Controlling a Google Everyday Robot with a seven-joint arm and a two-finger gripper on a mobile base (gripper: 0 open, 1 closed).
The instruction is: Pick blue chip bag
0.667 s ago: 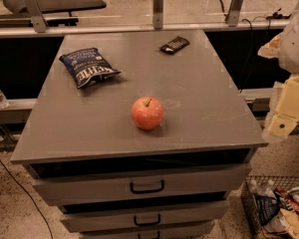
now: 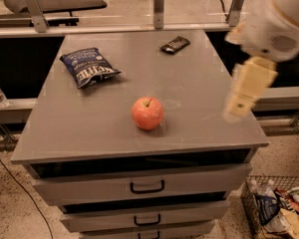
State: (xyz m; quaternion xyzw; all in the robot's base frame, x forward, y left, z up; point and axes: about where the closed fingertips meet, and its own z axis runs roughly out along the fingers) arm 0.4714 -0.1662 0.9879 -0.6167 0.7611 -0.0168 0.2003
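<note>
The blue chip bag, dark navy foil with white lettering, lies flat at the back left of the grey cabinet top. My gripper hangs at the right side of the view, over the cabinet's right edge, pointing down. It is far to the right of the bag and holds nothing that I can see.
A red apple stands near the front middle of the top. A small flat dark wrapper lies at the back right. Drawers with dark handles are below. A wire basket of packets sits on the floor at right.
My arm has moved left and up, further into view and over the cabinet's right edge. The bag, apple and wrapper have not moved on the top.
</note>
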